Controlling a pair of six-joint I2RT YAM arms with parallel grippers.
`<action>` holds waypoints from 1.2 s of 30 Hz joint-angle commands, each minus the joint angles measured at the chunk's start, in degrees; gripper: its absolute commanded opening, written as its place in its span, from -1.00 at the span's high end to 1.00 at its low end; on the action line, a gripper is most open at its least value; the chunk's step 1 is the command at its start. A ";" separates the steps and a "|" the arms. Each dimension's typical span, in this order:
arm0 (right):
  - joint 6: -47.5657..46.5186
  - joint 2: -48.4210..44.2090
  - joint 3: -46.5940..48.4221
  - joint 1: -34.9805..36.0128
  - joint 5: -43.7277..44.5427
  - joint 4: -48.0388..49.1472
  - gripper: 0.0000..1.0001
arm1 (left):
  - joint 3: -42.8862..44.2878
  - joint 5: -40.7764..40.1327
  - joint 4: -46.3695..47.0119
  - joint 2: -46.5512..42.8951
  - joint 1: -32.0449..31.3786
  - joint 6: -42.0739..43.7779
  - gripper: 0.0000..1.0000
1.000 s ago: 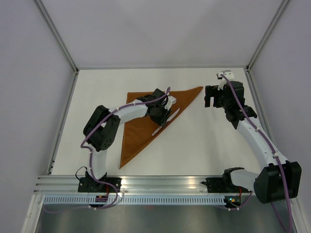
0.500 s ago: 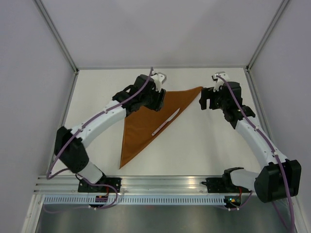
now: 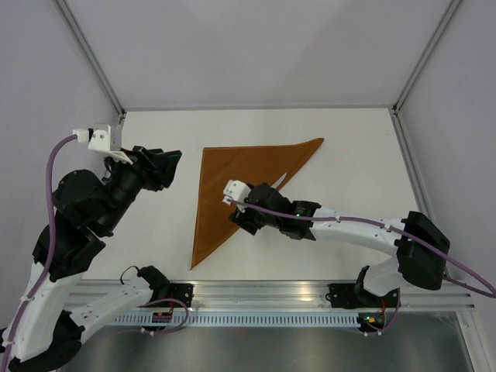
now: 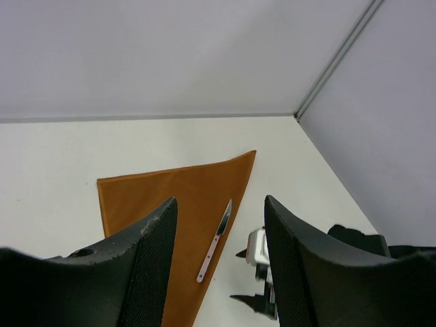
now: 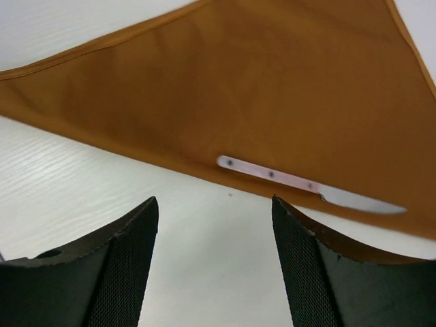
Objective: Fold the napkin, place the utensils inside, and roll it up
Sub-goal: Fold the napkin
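Observation:
The rust-orange napkin (image 3: 225, 186) lies folded into a triangle on the white table (image 3: 349, 170). A slim metal knife (image 3: 280, 180) rests along its long right edge, its handle hidden under my right arm from above. In the right wrist view the knife (image 5: 306, 185) lies on the napkin (image 5: 272, 88) just ahead of my right gripper (image 5: 214, 204), which is open and empty over bare table. My right gripper (image 3: 239, 215) reaches in from the right. My left gripper (image 3: 167, 163) hangs high over the table's left side, open and empty. It looks down on the napkin (image 4: 170, 197) and the knife (image 4: 216, 240).
Grey walls with metal corner posts (image 3: 97, 66) close in the table on three sides. An aluminium rail (image 3: 263, 294) with both arm bases runs along the near edge. My right arm (image 3: 349, 225) stretches low across the table's middle.
My left arm has drawn back from the napkin's top edge to the far left and risen. My right arm has swung from the far right corner down to the knife's handle end.

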 commanded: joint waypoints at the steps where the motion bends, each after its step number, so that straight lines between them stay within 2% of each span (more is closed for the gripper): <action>1: -5.67 3.03 1.76 5.40 4.60 9.66 -0.46 | -2.00 -3.76 -6.85 -0.87 0.00 -3.10 -0.18; 4: -7.86 7.25 1.06 10.41 4.59 15.29 -0.44 | -1.92 -5.17 -8.35 -2.81 0.09 -3.27 -0.18; 7: -10.59 14.52 2.28 18.22 8.18 18.91 -0.40 | -1.91 -5.96 -9.23 -3.77 0.00 -3.45 -0.17; 12: -12.88 20.78 5.18 24.04 8.99 23.65 -0.35 | -2.62 -7.98 -10.71 -6.06 0.00 -3.53 -0.16; 20: -14.47 28.61 8.70 26.85 10.92 25.94 -0.29 | -3.76 -9.91 -12.04 -7.99 0.00 -4.06 -0.16; 36: -15.52 35.12 13.01 30.11 13.21 27.35 -0.29 | -5.17 -10.27 -11.51 -6.24 0.09 -5.03 -0.16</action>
